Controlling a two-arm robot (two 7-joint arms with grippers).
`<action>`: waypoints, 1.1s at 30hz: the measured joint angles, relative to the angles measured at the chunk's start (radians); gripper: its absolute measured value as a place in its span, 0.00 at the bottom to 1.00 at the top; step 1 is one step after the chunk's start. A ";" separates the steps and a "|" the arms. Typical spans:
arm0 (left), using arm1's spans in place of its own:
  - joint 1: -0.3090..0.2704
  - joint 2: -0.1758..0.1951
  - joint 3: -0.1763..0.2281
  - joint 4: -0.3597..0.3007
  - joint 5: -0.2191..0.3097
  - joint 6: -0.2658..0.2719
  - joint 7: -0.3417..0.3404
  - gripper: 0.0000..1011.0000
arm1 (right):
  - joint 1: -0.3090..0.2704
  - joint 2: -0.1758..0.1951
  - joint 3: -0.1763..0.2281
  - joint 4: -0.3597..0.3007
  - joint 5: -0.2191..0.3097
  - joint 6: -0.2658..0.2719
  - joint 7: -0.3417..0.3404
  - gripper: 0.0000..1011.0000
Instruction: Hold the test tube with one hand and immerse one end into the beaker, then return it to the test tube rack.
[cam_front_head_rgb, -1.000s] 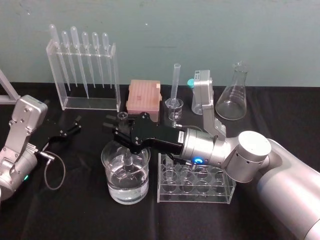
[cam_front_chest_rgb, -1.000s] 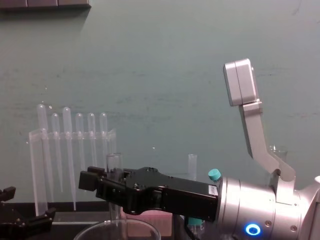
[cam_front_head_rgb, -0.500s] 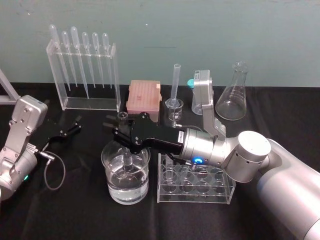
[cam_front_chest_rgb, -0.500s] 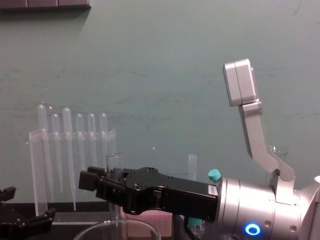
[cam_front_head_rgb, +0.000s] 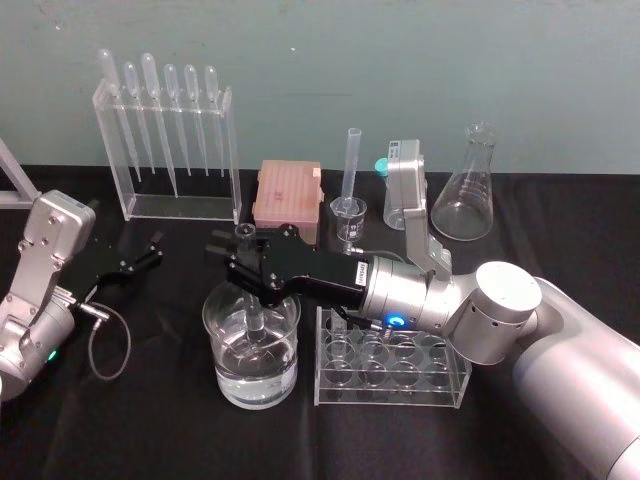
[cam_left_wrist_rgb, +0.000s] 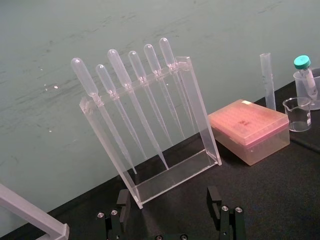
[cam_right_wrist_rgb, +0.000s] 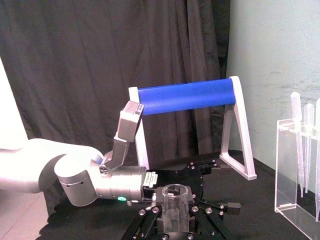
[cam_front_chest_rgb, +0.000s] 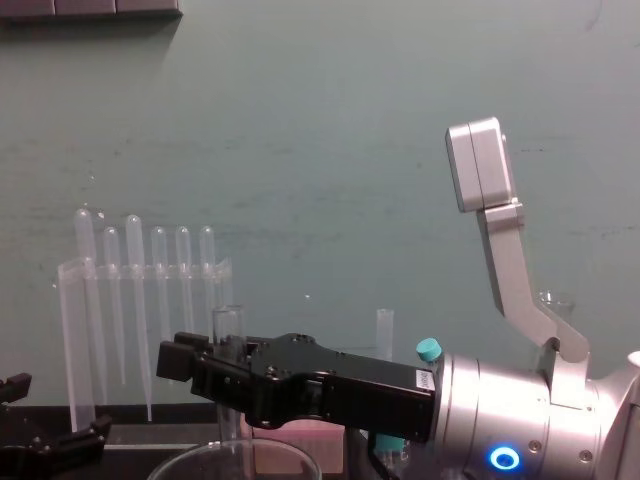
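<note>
A black counter (cam_front_head_rgb: 150, 420) holds lab glassware, with a wide glass beaker (cam_front_head_rgb: 222, 372) near its front, partly filled with clear liquid.

The right claw (cam_front_head_rgb: 247, 258) hangs directly above the beaker, reaching in from the beaker's right. Its black fingers (cam_front_head_rgb: 268, 240) are clamped on the upper part of the test tube (cam_front_head_rgb: 255, 318). The tube stands nearly upright. Its open rim pokes up above the claw, and its lower end is down inside the beaker, at or just under the liquid surface; which of the two cannot be told. In the chest view the tube (cam_front_chest_rgb: 228, 328) rises from the claw (cam_front_chest_rgb: 200, 365) above the beaker's rim (cam_front_chest_rgb: 190, 462). In the right wrist view the tube's round mouth (cam_right_wrist_rgb: 173, 192) sits between the fingers.

The clear rack (cam_front_head_rgb: 442, 388) stands just to the right of the beaker, close but apart from it.

The left claw (cam_front_head_rgb: 150, 252) rests low, to the left of the beaker and a little behind it, touching nothing. In the left wrist view its fingers (cam_left_wrist_rgb: 215, 197) are spread apart.

Behind the beaker sits a pink box (cam_front_head_rgb: 288, 195). Farther behind, to the left, is a pipette stand (cam_front_head_rgb: 165, 205). Well behind, to the right, is a conical flask (cam_front_head_rgb: 468, 200).
</note>
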 joint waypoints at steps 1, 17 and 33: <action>0.000 0.000 0.000 0.000 0.000 0.000 0.000 0.99 | 0.000 0.000 0.000 0.000 0.000 0.000 0.000 0.19; 0.000 0.000 0.000 0.000 0.000 0.000 0.000 0.99 | 0.000 0.000 0.000 0.000 0.000 0.000 0.000 0.19; 0.000 0.000 0.000 0.000 0.000 0.000 0.000 0.99 | 0.000 0.000 0.000 0.000 0.000 0.000 0.000 0.19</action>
